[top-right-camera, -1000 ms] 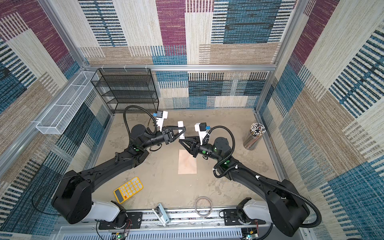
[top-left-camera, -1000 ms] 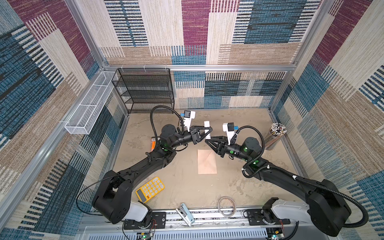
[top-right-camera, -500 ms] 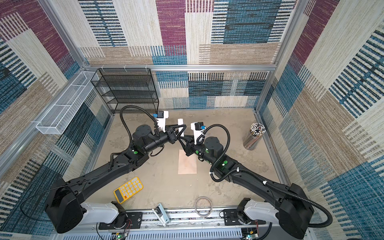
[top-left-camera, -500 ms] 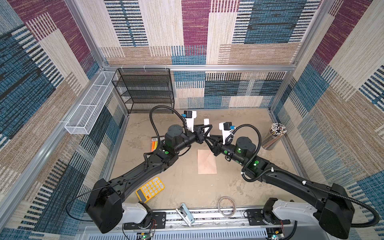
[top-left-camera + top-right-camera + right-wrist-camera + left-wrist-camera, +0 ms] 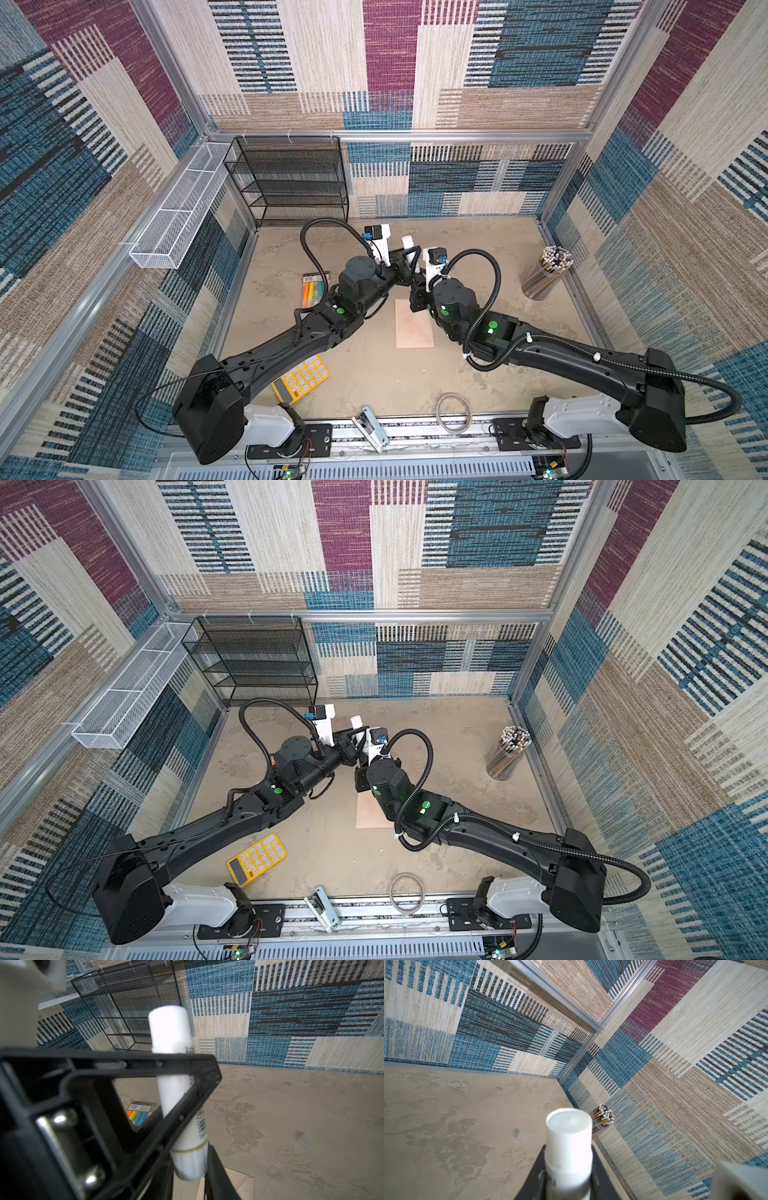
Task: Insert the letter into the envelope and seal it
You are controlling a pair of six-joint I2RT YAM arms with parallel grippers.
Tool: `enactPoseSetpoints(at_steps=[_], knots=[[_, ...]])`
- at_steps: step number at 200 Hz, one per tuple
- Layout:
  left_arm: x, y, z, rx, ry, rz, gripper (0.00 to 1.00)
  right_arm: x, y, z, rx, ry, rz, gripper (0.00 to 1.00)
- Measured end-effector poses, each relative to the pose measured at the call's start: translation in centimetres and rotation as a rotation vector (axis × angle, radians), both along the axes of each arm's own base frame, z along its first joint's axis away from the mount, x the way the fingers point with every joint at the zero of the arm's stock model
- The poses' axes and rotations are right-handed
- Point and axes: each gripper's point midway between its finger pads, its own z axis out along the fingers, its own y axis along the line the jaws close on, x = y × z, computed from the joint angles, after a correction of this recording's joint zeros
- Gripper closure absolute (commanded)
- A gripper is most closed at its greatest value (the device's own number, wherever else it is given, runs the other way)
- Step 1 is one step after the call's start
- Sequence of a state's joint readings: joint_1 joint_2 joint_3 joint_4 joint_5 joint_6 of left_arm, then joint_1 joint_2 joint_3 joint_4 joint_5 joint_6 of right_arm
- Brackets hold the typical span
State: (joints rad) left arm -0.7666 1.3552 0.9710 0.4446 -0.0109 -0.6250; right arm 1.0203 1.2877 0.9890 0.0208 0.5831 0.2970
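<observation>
The peach-pink envelope (image 5: pixel 413 328) (image 5: pixel 369 812) lies flat on the table under the right arm, and one corner of it shows in the right wrist view (image 5: pixel 239 1184). The letter is hidden. Above the envelope's far end, both grippers meet on a white glue stick (image 5: pixel 407 243) (image 5: pixel 356 722). My left gripper (image 5: pixel 569 1159) (image 5: pixel 405 264) is shut on the stick's (image 5: pixel 569 1136) body. My right gripper (image 5: pixel 190 1165) (image 5: pixel 415 284) is shut on the ribbed lower end of the stick (image 5: pixel 170 1030), with a left finger crossing in front.
A yellow calculator (image 5: pixel 301 378) lies at the front left and a highlighter pack (image 5: pixel 313 291) at the left. A pencil cup (image 5: pixel 548 272) stands at the right wall. A black mesh shelf (image 5: pixel 291 183) is at the back left, and a wire ring (image 5: pixel 453 413) at the front edge.
The two grippers, already together a second ago, have stayed together over the envelope's far end. The right gripper has closed on the lower end of the stick held by the left.
</observation>
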Motion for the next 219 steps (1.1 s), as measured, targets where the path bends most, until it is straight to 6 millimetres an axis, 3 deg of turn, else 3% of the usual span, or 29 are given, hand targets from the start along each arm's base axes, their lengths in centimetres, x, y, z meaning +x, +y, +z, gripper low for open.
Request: enactPoseSetpoints(at_steps=[29,68,110,141,219], knots=[[-0.1,0.1,-0.4,0.004,0.008,-0.039,1.0,-0.6,-0.1,-0.5,-0.02,-0.019,0.037,0.51],[0.2,1.8,-1.0,-0.012,0.035,-0.088,1.0,-2.6,-0.2,0.5,0.043,-0.076,0.165,0.4],[0.7,3.6,0.7,-0.065,0.016,-0.154,1.0,-3.6,-1.9,1.9,0.126,-0.138,0.291,0.41],[-0.4,2.4,1.6,-0.104,-0.006,-0.317,1.0,-3.2,-3.4,2.2,0.203,-0.147,0.379,0.43],[-3.1,0.6,1.9,-0.201,-0.037,-0.557,1.0,-5.2,-0.7,1.8,0.381,-0.07,0.711,0.46]])
